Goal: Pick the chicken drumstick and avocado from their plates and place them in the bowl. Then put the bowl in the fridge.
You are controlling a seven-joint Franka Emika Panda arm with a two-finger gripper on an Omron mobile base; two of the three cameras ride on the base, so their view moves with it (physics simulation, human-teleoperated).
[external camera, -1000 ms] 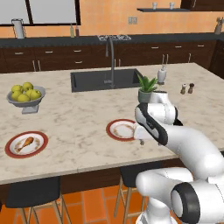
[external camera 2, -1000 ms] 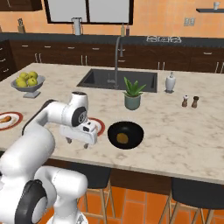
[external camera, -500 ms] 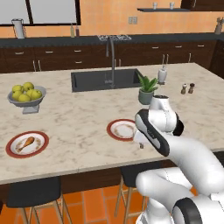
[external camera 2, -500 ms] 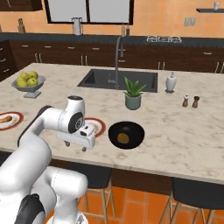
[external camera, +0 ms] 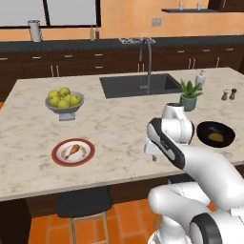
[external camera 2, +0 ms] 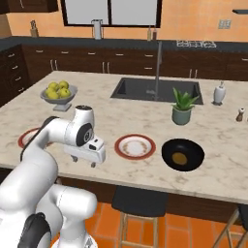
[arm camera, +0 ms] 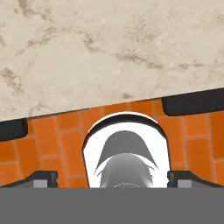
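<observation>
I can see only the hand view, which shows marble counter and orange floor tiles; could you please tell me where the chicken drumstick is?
Observer: The chicken drumstick lies on a red-rimmed plate near the counter's front edge, off to the left of the gripper.
Operator: Thank you. Is there anything in the black bowl?
Observer: Yes, a small brownish lump, probably the avocado, sits inside the black bowl.
Operator: And the other plate?
Observer: The second plate is bare and lies between the gripper and the bowl.
</observation>
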